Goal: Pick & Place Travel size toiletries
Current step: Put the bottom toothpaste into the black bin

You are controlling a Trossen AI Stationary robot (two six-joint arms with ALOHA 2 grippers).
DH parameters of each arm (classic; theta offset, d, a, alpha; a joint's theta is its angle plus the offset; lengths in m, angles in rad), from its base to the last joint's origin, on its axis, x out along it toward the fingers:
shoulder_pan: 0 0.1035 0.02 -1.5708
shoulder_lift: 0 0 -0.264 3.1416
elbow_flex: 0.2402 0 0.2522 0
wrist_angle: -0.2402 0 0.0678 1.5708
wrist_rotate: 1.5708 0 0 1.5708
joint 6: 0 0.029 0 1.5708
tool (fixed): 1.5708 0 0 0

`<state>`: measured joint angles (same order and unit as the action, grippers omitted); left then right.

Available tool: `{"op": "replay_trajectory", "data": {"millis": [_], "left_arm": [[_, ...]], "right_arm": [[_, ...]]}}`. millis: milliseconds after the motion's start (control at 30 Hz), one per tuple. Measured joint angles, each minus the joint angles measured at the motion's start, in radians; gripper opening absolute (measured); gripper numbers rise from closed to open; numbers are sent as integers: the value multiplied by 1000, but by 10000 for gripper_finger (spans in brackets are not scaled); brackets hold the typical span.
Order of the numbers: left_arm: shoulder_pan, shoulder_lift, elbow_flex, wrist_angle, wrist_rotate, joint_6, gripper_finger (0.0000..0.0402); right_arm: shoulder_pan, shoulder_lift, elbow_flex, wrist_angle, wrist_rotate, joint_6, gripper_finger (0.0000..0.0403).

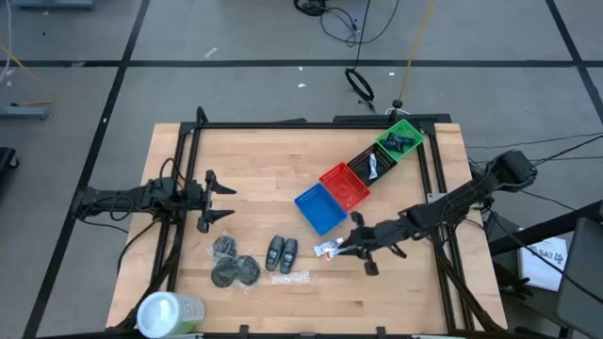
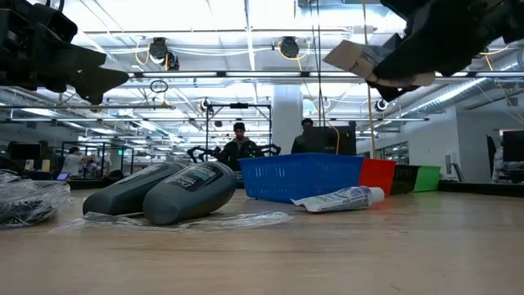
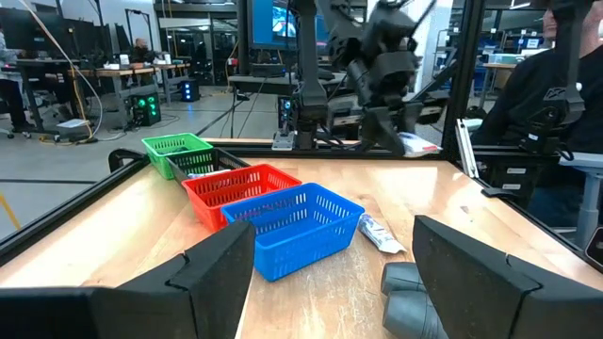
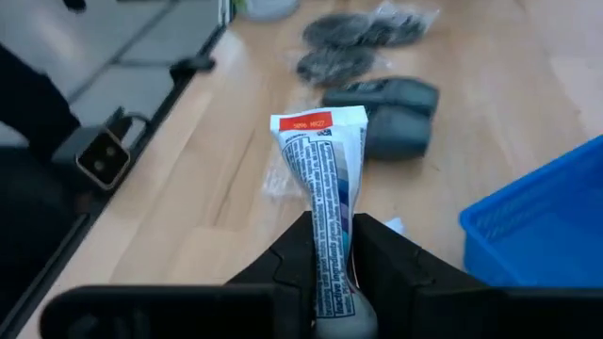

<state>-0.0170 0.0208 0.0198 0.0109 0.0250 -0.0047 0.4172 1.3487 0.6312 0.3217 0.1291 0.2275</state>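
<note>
While the right pincer [image 4: 332, 273] hangs above the wooden worktop [image 1: 254, 179] near the blue mesh basket [image 1: 320, 208], its fingers are pinched tight on a small white printed tube [image 4: 325, 188], gripped near the cap end so the crimped tail sticks out. A second white tube [image 1: 326, 250] lies on the boards just beside it, with 2 dark grey oblong packs [image 1: 282, 253] and 3 dark round discs [image 1: 234, 264] farther off. The left pincer [image 1: 219, 200] waits spread wide, empty. The narrow hold might let the tube swivel or slip, missing the basket.
</note>
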Motion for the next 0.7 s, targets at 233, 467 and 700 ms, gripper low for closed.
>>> {"op": "replay_trajectory", "data": {"millis": [233,467,700], "left_arm": [[0,0,0,0,0,0,283],[0,0,0,0,0,0,283],[0,0,0,0,0,0,283]], "right_arm": [[-56,-105,-161,174,5,0,55],[-127,-200,-248,206,59,0,55],[-197,-258,-284,205,110,-3,55]]}}
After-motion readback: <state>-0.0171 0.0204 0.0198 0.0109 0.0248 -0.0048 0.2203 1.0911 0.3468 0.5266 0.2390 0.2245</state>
